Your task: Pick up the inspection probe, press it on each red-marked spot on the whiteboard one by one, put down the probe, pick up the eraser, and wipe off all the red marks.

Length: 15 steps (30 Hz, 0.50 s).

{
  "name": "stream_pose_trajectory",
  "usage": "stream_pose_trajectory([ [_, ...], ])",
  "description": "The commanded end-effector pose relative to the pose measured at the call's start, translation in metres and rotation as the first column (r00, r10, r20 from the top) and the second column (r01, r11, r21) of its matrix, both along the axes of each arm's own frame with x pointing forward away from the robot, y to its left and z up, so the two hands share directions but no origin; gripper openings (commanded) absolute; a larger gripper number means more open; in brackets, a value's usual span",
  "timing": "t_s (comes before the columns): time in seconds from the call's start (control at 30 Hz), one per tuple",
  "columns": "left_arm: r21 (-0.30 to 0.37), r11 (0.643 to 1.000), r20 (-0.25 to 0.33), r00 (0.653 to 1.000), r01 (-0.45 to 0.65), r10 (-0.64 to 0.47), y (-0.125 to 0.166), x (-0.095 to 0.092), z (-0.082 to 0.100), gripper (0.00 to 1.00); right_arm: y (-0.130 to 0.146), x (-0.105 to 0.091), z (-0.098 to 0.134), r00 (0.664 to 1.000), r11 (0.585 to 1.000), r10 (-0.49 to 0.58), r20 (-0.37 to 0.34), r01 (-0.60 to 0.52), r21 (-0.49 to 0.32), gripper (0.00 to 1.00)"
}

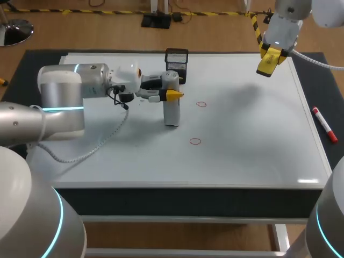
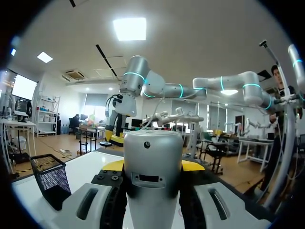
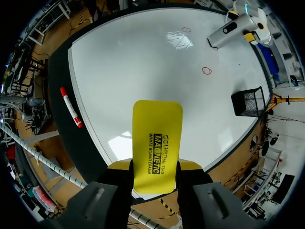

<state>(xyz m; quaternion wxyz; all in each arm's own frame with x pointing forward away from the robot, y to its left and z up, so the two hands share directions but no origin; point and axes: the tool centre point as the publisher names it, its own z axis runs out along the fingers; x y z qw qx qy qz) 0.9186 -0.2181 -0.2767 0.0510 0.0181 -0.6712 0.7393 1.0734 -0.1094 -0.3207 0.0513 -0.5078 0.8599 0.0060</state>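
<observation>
At the whiteboard (image 1: 242,140), your left tool (image 1: 171,95) squeezed the probe (image 1: 171,112), your right tool (image 3: 155,166) the eraser (image 3: 157,138); pressing a red mark (image 1: 201,104) seemed next

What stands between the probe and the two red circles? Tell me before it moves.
Nothing visible. The probe, in the left gripper, stands beside the near red circle and far red circle, bare whiteboard between. The mesh basket sits behind it; the right gripper holds the eraser off over the far right corner.

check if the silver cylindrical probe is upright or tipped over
Upright: the silver cylindrical probe stands vertical, lower end at the whiteboard, held in the left gripper.
</observation>
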Motion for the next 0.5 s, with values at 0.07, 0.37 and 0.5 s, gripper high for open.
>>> stream_pose_trajectory([
  [0.07,-0.002,1.0,0.002,1.0,0.001,-0.001,0.0,0.0,-0.001,0.0,-0.001,0.001,0.001,1.0,1.0,0.002,-0.002,-0.002,-0.004,0.0],
  [0.37,-0.003,1.0,0.022,1.0,-0.013,0.013,0.002,-0.001,0.012,0.0,-0.001,0.001,0.001,1.0,1.0,0.002,-0.002,-0.002,-0.004,0.0],
  [0.5,0.002,1.0,0.05,0.999,-0.019,0.019,0.017,0.005,0.025,0.0,-0.001,0.001,0.001,1.0,1.0,0.002,-0.002,-0.002,-0.004,0.0],
])
